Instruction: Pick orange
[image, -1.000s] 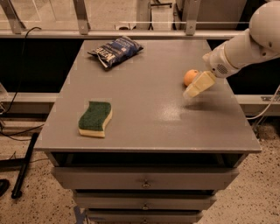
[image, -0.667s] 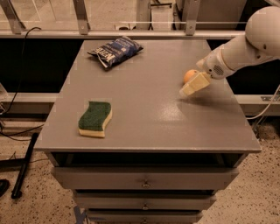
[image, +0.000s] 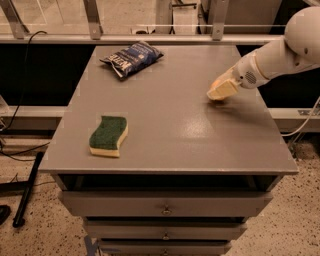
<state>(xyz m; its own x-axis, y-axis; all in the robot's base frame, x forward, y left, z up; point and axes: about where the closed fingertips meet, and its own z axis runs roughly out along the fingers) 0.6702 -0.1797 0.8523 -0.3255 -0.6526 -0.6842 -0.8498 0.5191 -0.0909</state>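
The gripper (image: 222, 89) sits low over the grey table (image: 165, 145), well apart from the green-yellow sponge (image: 108, 136), to its right and farther back. The orange (image: 218, 80) lies there too, almost wholly hidden by the pale gripper. Only a faint orange tint shows at the gripper's upper edge, so its stem dimple, facing and any long axis cannot be made out. Whether the gripper is grasping it or loose cannot be told. A blue snack bag (image: 132, 58) lies well behind the sponge.
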